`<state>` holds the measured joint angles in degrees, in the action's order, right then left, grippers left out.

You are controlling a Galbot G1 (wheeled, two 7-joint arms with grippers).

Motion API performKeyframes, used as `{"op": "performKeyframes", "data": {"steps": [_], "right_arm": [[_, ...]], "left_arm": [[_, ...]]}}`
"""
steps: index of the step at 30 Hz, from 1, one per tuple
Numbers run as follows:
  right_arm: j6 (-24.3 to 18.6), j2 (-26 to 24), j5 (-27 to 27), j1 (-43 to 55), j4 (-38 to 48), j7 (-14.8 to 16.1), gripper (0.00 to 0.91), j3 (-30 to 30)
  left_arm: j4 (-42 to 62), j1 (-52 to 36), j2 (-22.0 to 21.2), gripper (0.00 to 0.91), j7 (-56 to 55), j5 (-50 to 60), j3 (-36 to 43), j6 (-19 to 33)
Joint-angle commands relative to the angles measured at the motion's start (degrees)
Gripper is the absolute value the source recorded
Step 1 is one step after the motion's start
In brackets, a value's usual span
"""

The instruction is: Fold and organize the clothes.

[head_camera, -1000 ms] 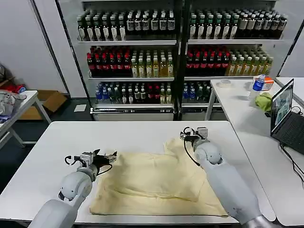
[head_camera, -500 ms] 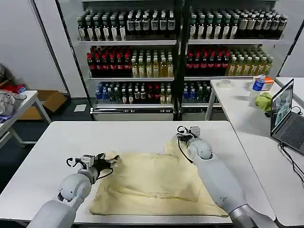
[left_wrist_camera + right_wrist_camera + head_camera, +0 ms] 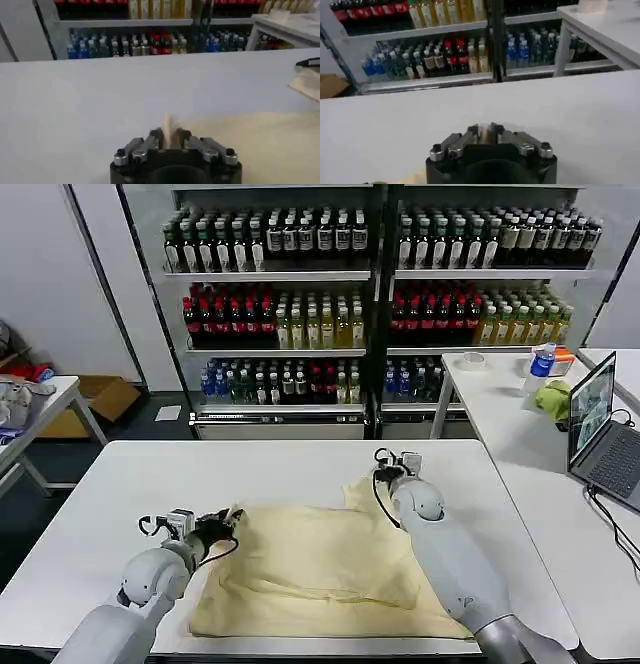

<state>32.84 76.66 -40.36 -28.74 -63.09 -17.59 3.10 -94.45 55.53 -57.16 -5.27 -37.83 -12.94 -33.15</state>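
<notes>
Head view showed the pale cream-yellow thin T-shirt (image 3: 320, 569) spread on the white bench (image 3: 110, 494); left hand (image 3: 226, 522) pinched its nine o'clock edge, right hand (image 3: 388, 472) pinched its one o'clock corner.

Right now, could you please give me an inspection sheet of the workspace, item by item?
Surface: white table, bare around the cloth.
Job's things: cream T-shirt lying partly folded on the table, two corners pinched.
Clutter: nothing seen on this table.
Grippers: left gripper shut on the T-shirt's left corner, a tuft poking between its fingers in the left wrist view; right gripper shut on the far right corner.
Cables: black cable looped along the right wrist; another at the left wrist.
Surroundings: bottle shelves behind; side table on the right with laptop, green cloth and blue bottle.
</notes>
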Motion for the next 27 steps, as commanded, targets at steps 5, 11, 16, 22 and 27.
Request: {"op": "performKeyframes", "data": {"steps": [5, 11, 16, 22, 27], "right_arm": [[-1.18, -0.02, -2.12, -2.02, -3.92, -1.06, 0.0, 1.35], [-4.95, -1.7, -0.79, -2.69, -9.5, -0.74, 0.0, 1.54], [-6.23, -3.77, -1.13, -3.02, -14.62, -0.91, 0.0, 2.32], [-5.92, -6.58, -3.11, -3.97, -21.51, -2.18, 0.0, 3.51], [-4.79, -9.2, -4.56, -7.3, -28.11, -2.92, 0.0, 5.65]], "left_arm": [[-0.42, 0.22, -0.2, 0.03, 0.82, -1.95, -0.2, 0.11], [-2.12, 0.3, -0.65, 0.03, 0.2, -3.24, -1.18, 0.88], [-4.01, 0.62, -0.37, 0.03, -0.33, -4.28, -2.57, 1.75], [-6.38, 2.22, 0.76, 0.03, -0.51, -5.46, -4.73, 1.73], [-9.57, 5.49, 1.8, 0.03, -0.41, -6.13, -7.12, 1.65]]}}
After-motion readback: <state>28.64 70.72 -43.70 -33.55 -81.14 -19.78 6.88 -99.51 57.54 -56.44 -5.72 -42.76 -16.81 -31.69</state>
